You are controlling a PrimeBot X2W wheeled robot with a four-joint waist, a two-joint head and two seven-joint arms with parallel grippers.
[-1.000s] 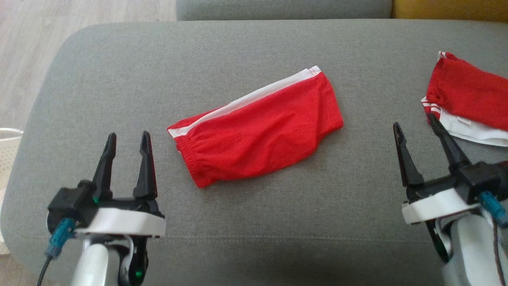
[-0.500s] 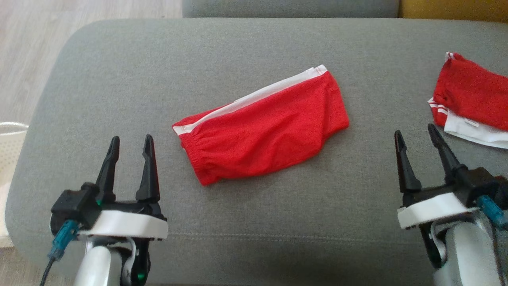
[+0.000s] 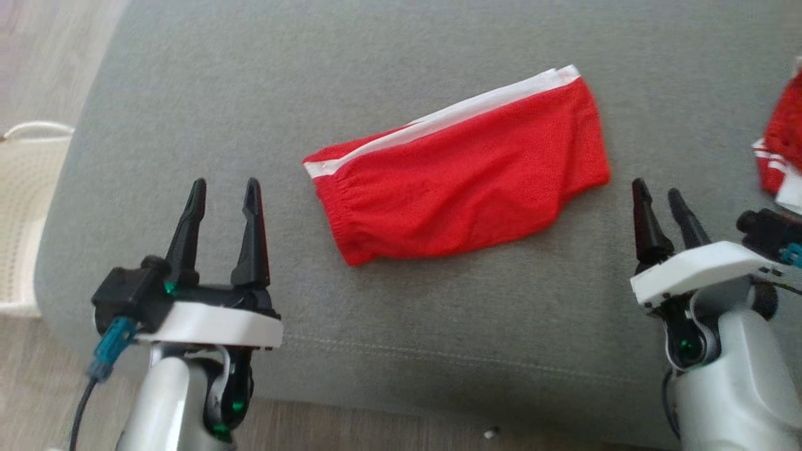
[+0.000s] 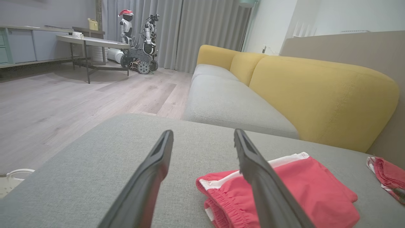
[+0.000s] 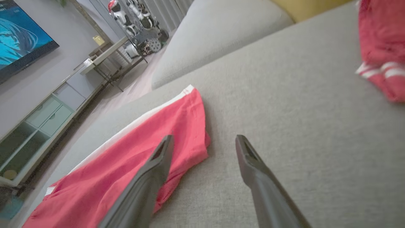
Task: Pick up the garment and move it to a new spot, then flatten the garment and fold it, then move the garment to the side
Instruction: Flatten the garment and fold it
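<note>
While both pairs of jaws stand parted with nothing between them, the left gripper (image 3: 225,183) hangs just off the elastic-waistband end of the garment (image 3: 463,181), and the right gripper (image 3: 656,188) hangs just off the garment's opposite end, by the hem corner. Neither touches the cloth as seen from the head. In the left wrist view one dark finger crosses in front of the garment and hides a strip of its waistband end. In the right wrist view a finger overlaps the hem corner, and whether it grazes the fabric there cannot be told.

The garment is a pair of red shorts, folded flat, with a white stripe along its far edge. It lies at a slant on the grey cushion (image 3: 438,338), between the two grippers.

Beyond the right gripper from the garment, well apart from it, a second red piece with white stripes (image 3: 780,150) is cut off by the picture's edge and blurred, so its shape is unclear.

On the garment's other side, past the left gripper and off the cushion's edge, stands a pale basket (image 3: 25,207). It is also cut by the edge, and what it holds cannot be made out
</note>
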